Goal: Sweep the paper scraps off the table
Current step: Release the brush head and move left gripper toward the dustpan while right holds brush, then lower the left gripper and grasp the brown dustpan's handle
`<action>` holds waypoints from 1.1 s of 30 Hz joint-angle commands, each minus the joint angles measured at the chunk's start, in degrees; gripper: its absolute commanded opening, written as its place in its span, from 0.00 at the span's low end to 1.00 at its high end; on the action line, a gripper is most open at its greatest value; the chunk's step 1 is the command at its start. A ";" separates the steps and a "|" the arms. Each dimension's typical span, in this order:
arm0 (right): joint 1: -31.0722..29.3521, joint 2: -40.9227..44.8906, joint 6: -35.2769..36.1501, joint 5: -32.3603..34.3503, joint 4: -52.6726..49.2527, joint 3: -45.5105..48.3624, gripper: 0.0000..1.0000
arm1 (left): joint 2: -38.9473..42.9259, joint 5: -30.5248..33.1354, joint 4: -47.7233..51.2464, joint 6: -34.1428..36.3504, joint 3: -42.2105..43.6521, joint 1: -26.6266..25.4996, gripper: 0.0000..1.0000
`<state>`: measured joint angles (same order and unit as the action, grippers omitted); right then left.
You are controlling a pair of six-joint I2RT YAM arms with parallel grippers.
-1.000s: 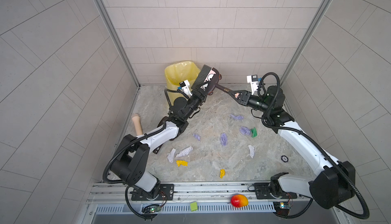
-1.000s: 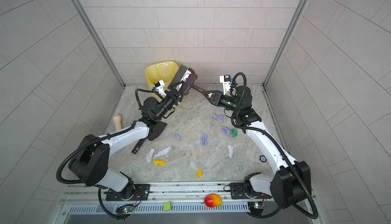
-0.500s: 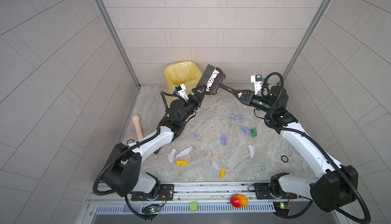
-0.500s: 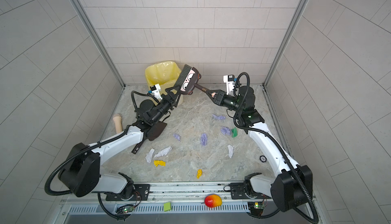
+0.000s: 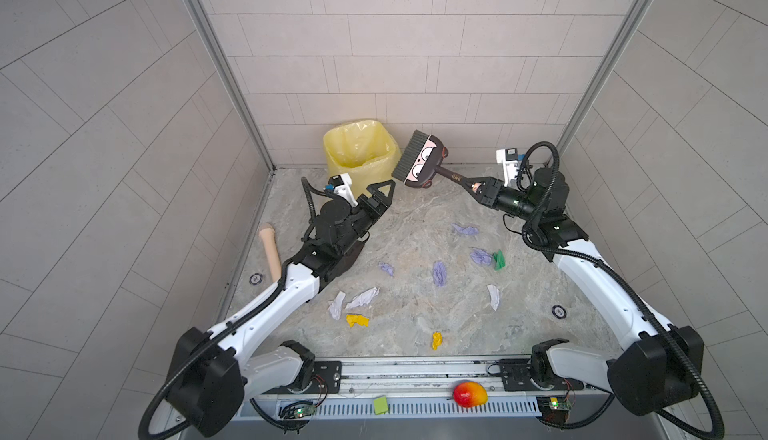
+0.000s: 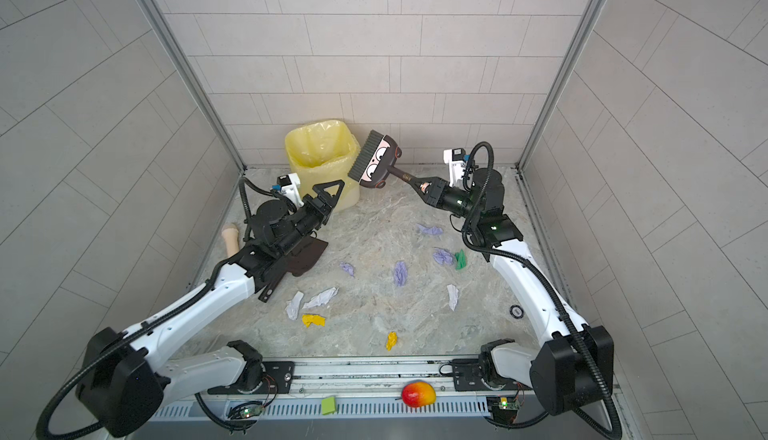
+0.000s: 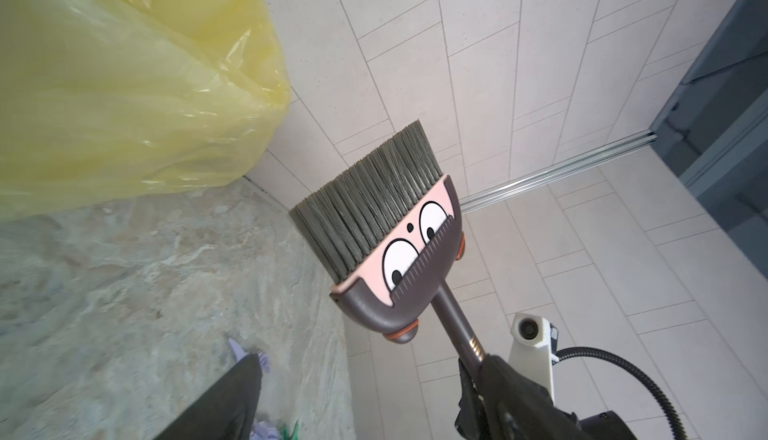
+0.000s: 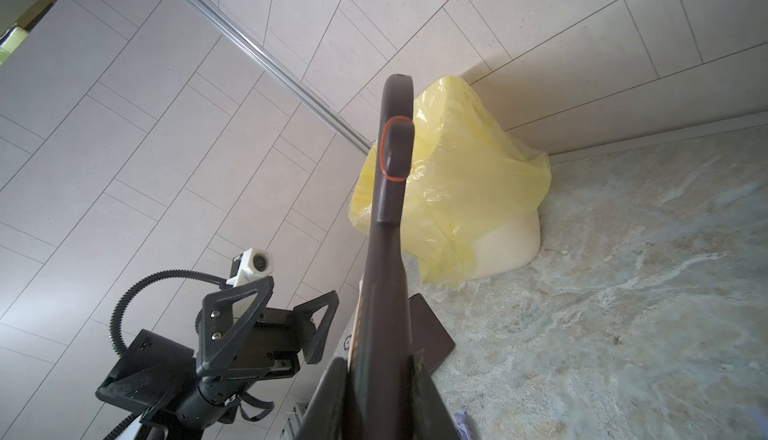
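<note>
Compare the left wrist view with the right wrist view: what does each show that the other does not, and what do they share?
Only the left wrist view: the brush face-on, with bristles and cartoon eyes.
Only the right wrist view: the left end effector, open and empty, and a corner of the dark dustpan on the table.
Both: the brush handle held in the shut right end effector, the yellow-lined bin, a lavender paper scrap, the table and tiled walls.

The marble-patterned table [image 5: 419, 213] carries scattered paper scraps [image 5: 439, 272], a yellow-lined bin [image 5: 359, 149] at its far edge and what seems a dark dustpan [image 6: 306, 252].
</note>
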<state>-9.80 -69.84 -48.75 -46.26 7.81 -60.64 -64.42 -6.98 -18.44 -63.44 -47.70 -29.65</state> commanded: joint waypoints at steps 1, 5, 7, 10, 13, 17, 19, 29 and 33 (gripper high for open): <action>0.77 2.43 3.43 -1.35 -2.14 -1.92 0.00 | 5.62 4.47 19.02 7.09 -1.87 -0.08 0.89; 2.57 5.05 6.41 -1.37 -7.73 -1.06 0.00 | 11.97 9.04 37.28 11.06 -3.16 -0.41 0.89; 4.15 6.71 7.48 -1.62 -10.64 -0.45 0.00 | 14.04 11.68 46.77 12.87 -4.36 -0.52 0.89; 7.10 9.23 9.37 -2.90 -15.20 0.38 0.00 | 15.42 16.84 61.95 15.48 -7.71 -0.50 0.88; 8.82 10.83 11.86 -3.37 -20.32 0.51 0.00 | 14.59 22.76 74.23 16.39 -10.30 -0.42 0.88; 8.90 12.18 11.60 -2.45 -20.73 2.78 0.00 | 13.27 24.41 78.96 17.25 -7.94 1.26 0.93; 9.08 12.71 11.57 -2.29 -21.02 3.56 0.00 | 13.02 22.50 77.60 17.96 -5.26 4.25 0.95; 9.71 13.96 12.80 -1.13 -23.11 3.80 0.00 | 7.46 11.40 62.64 25.37 5.88 20.35 0.97; 10.03 13.94 12.83 -1.13 -23.11 3.14 0.00 | 2.72 10.67 57.44 26.37 7.68 21.21 0.97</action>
<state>-0.19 -57.43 -37.06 -47.29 -17.17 -56.18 -60.03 4.64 44.16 -38.92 -40.86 -9.10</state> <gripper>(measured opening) 0.246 0.974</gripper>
